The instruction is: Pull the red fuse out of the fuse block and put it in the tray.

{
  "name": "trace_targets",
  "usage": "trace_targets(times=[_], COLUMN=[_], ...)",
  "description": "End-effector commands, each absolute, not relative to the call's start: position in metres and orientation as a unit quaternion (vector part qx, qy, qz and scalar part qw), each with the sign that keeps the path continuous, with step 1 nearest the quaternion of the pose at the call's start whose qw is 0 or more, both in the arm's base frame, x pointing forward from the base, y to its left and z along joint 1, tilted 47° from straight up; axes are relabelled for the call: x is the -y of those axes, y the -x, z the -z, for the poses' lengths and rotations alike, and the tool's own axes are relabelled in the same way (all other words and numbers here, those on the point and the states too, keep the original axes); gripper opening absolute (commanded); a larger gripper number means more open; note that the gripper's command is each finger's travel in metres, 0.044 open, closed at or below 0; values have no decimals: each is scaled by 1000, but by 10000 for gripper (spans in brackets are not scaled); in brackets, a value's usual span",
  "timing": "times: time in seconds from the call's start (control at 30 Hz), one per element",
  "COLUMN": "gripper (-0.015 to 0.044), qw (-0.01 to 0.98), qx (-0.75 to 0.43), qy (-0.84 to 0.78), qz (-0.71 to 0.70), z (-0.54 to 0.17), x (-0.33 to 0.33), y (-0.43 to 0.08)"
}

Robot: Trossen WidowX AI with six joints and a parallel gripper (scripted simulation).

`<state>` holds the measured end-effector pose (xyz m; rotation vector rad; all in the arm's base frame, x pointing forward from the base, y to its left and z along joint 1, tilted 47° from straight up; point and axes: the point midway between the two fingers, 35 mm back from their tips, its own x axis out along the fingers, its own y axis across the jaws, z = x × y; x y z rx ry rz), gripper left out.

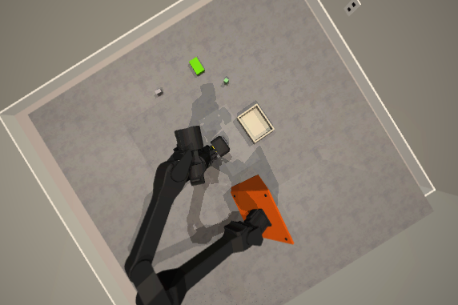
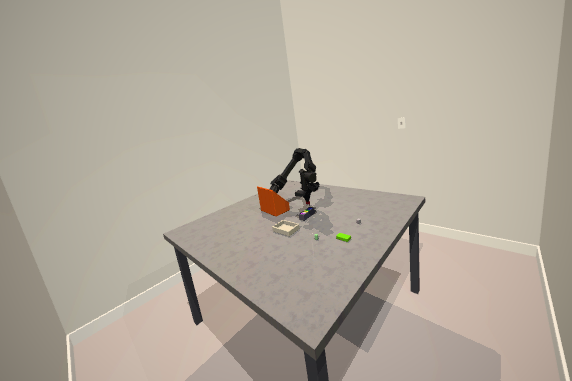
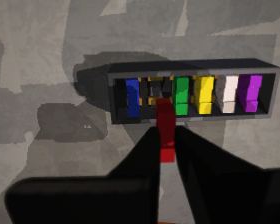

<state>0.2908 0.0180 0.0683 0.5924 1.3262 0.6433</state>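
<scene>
Gripper: my gripper (image 3: 165, 134) is clamped on the red fuse (image 3: 166, 122); I see the two dark fingers pinching its lower half from either side, so the grip sits low on the body and the top end stays in sight.

Red fuse: it pokes out ahead of my fingertips, and its far end overlaps the front edge of the fuse block (image 3: 191, 92) in the wrist view. I judge it is out of its slot, since the slot (image 3: 158, 90) between blue and green shows open with its brass contacts bare.

Neighbours: the blue fuse (image 3: 133, 97) sits ahead and to the left of my fingertips, the green fuse (image 3: 181, 96) ahead and just right, then yellow (image 3: 203, 94), white (image 3: 229, 93) and purple (image 3: 251, 92) farther right. All stand seated.

Clearance: I cannot tell how much height separates the fuse from the block; the exterior view is too small.

Tray: the tray (image 1: 255, 122) lies off to one side of my wrist (image 1: 219, 146), near but apart from it in the top view.

Next, as I judge it: gain height before any sideways move, so the fuse clears green on the way to the tray.
</scene>
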Motion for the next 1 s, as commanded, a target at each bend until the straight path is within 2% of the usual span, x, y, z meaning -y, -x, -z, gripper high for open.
trace_targets(times=[0.0,0.97], gripper=[0,0], qw=[703,707], qx=[-595,-599], qy=[-262,-254], qz=[-287,-278], z=[-66,36], x=[-11,102], y=[-295,-316])
